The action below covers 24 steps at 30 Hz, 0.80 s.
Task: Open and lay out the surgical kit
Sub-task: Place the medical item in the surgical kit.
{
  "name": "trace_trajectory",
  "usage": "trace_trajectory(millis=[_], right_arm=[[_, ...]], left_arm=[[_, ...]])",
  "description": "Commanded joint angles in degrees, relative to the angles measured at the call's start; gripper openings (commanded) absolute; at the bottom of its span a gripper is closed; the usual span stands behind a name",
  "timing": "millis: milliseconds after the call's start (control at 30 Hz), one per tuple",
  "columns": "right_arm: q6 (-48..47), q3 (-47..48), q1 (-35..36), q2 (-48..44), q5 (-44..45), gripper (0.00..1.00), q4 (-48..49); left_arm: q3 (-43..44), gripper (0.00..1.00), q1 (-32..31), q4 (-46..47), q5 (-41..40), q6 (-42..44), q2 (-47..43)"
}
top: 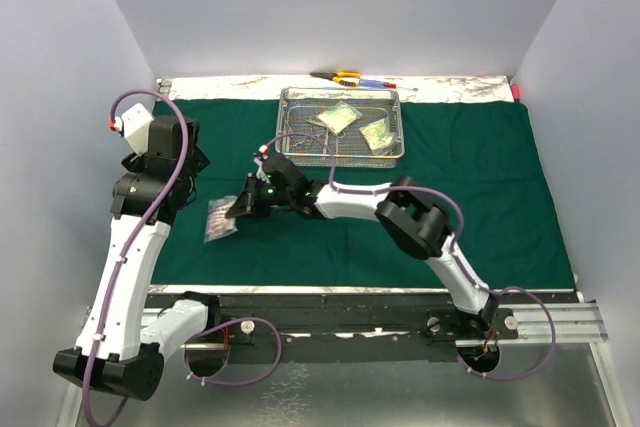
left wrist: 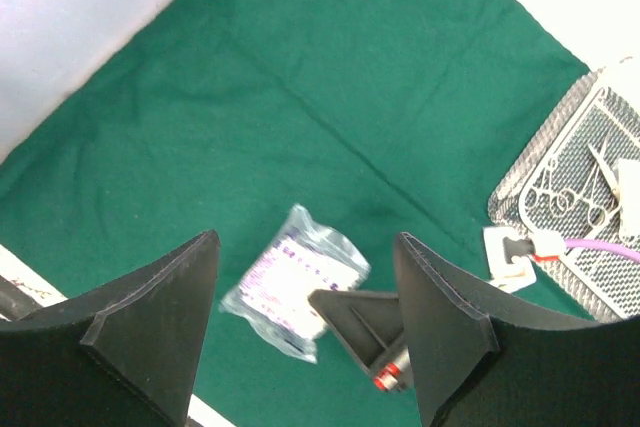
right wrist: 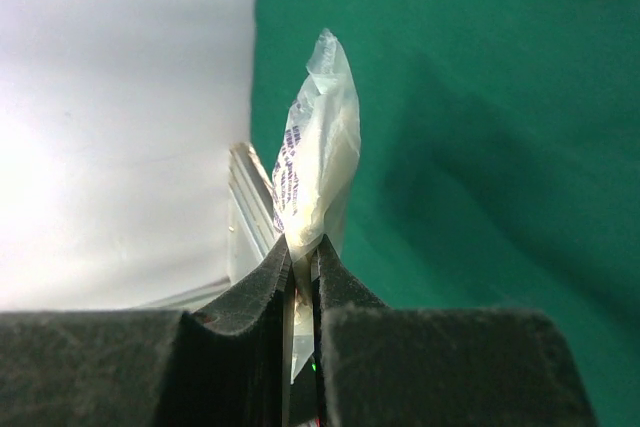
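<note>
Cloth: the green cloth (top: 450,207) lies spread flat on the worktop (top: 450,90), under the tray.
Tray: the steel mesh tray (top: 370,158) sits near the cloth's far edge.
In the tray: two clear packets (top: 338,119) (top: 377,133) lie in it, with steel instruments (left wrist: 590,182) at its left end.
Third packet (right wrist: 320,147): this one is well apart from the tray, near-left of it, over the cloth.
Right jaws: they are pinched narrow on the third packet's edge.
Left jaws: they stand wide and hold nothing, left of the tray, above the third packet.
Behind the tray: a yellow-handled tool (top: 342,76) and pens (top: 378,82) lie here.
</note>
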Motion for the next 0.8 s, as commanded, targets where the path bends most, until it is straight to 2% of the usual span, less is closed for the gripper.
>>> trace_trajectory(millis=[0,133,367,533,600,667,767], right_arm=[[2.7,11.9,3.2,8.0,0.7,0.12,2.9],[4.5,16.9,4.1,12.8,1.8,0.12,0.9],[7.7,18.9,6.9,17.4,6.4,0.17,-0.3],[6.7,20.1,7.3,17.8,12.4,0.21,-3.1],[5.4,20.5,7.3,16.8,13.7,0.31,-6.3],[3.8,19.1,7.3,14.2,14.5,0.50,-8.9],[0.6,13.7,7.4,7.4,16.2,0.69,-9.1]], left_arm=[[2.4,0.71,-0.4,-4.0,-6.6,-1.0,-3.0],[2.3,0.71,-0.4,-5.0,-7.9,-0.8,-4.5],[3.5,0.71,-0.5,-5.7,-9.8,0.0,-5.4],[3.2,0.71,-0.9,-5.9,-8.9,0.2,-5.6],[3.1,0.71,-1.0,-5.9,-8.9,0.3,-5.6],[3.4,0.71,-1.2,-6.0,-9.0,0.5,-5.4],[4.0,0.71,-1.3,-5.7,-9.0,0.6,-4.8]])
